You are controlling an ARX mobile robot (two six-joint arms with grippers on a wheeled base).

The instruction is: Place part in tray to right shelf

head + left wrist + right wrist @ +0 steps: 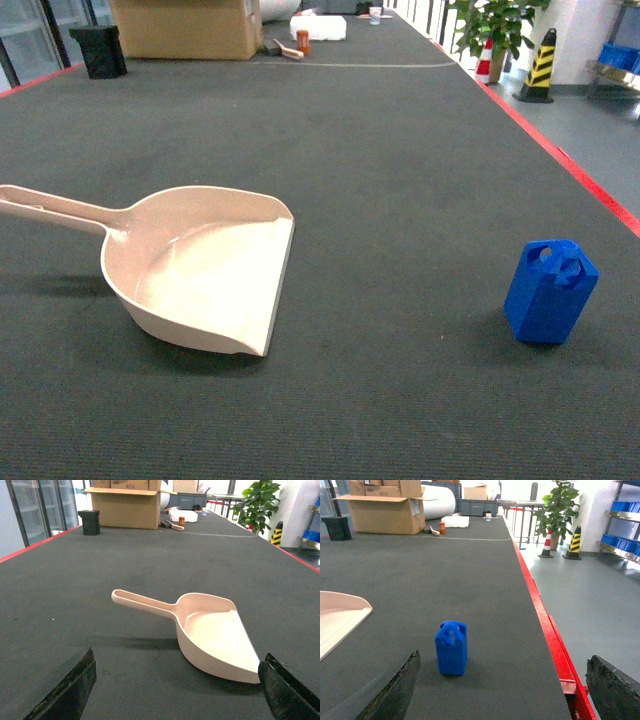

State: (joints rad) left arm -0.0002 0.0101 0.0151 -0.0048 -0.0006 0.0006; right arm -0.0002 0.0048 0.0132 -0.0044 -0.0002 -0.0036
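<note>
From my head camera I see the beige tray point(205, 275) lying flat on the dark grey mat point(400, 150), its long handle running out to the left edge and its flat front lip facing right; well apart from it, near the right side, the small blue part point(550, 291) stands upright, its long axis vertical and its bevelled top with the handle hole uppermost; neither of my pincers shows here; I can read no writing on either thing. Through my left wrist camera the tray point(212, 635) lies ahead of me, handle pointing left and away, lip towards the right; my left gripper point(177, 692) has its two dark fingers point(67, 692) wide apart at the bottom corners, holding nothing; a cardboard box point(127, 507) sits far back, its markings too small to read. Through my right wrist camera the part point(452, 647) stands upright just ahead; my right gripper point(502, 692) is spread wide, clear of it; the right shelf point(622, 517) with blue crates point(625, 506) stands far right.
</note>
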